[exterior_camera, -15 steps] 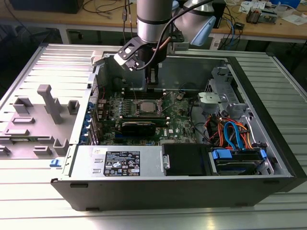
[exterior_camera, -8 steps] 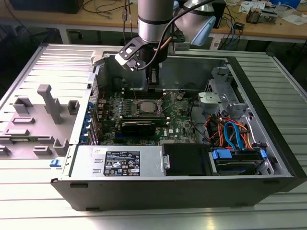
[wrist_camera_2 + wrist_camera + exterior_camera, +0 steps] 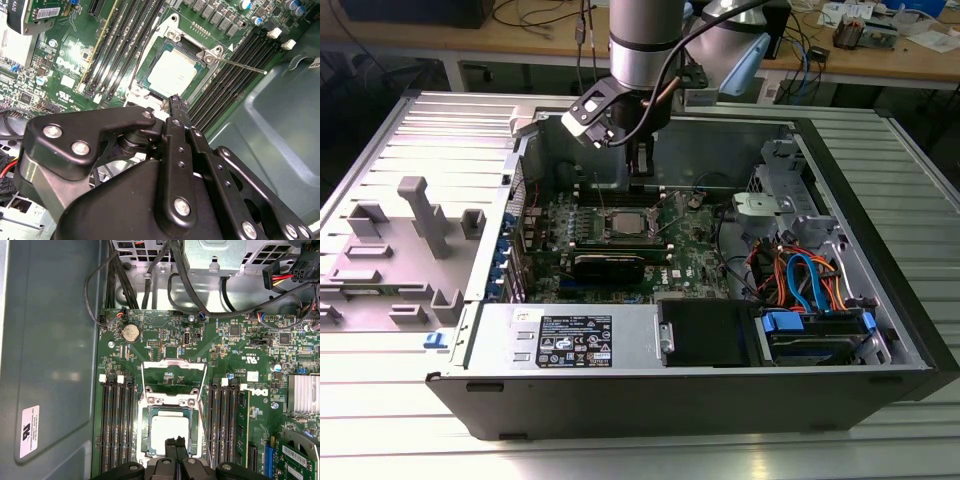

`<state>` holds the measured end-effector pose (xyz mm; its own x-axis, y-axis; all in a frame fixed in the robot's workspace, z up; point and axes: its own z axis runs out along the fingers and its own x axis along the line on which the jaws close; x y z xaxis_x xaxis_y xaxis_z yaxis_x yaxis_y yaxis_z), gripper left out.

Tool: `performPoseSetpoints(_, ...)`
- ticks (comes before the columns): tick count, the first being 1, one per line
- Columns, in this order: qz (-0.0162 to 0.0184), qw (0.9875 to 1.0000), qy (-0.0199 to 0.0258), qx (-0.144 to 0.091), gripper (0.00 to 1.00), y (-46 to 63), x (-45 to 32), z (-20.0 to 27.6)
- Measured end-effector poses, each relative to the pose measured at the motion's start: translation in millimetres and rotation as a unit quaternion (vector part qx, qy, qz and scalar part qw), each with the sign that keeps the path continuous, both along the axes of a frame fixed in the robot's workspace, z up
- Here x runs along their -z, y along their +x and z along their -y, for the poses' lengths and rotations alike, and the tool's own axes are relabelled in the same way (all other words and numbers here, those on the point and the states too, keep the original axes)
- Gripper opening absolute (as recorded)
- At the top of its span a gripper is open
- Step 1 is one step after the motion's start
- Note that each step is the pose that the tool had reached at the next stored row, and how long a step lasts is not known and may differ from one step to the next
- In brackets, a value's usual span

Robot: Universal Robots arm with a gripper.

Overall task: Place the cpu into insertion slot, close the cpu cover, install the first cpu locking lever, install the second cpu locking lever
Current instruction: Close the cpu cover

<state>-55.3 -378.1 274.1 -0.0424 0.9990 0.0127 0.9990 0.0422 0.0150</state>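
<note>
The cpu [image 3: 170,432] lies flat in the insertion slot [image 3: 146,435], its silver top showing in both wrist views [image 3: 172,72]. The cpu cover [image 3: 172,364] stands raised off the slot, its window showing green board behind it. One thin locking lever [image 3: 240,65] sticks out unlatched at an angle; another [image 3: 205,415] runs along the slot's side. My gripper [image 3: 176,442] hovers just above the near edge of the chip, its fingers [image 3: 175,107] pressed together with nothing between them. In the exterior view the gripper [image 3: 642,165] hangs above the slot [image 3: 622,222].
Black memory slots [image 3: 115,425] flank the socket on both sides. A heatsink [image 3: 304,392], cables [image 3: 200,295] and a drive cage [image 3: 790,210] crowd the case. The case's grey wall [image 3: 50,365] stands close beside the board. A grey fixture [image 3: 415,240] sits outside the case.
</note>
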Motion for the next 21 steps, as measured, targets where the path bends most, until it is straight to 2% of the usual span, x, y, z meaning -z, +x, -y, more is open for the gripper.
performPoseSetpoints(8, 0.0, 1.0, 0.0, 0.0, 0.11, 0.5, 0.0, 0.0)
performPoseSetpoints(13, 0.0, 1.0, 0.0, 0.0, 0.11, 6.0, 0.0, 0.0)
performPoseSetpoints(21, 0.0, 1.0, 0.0, 0.0, 0.11, 8.2, -1.6, 0.0)
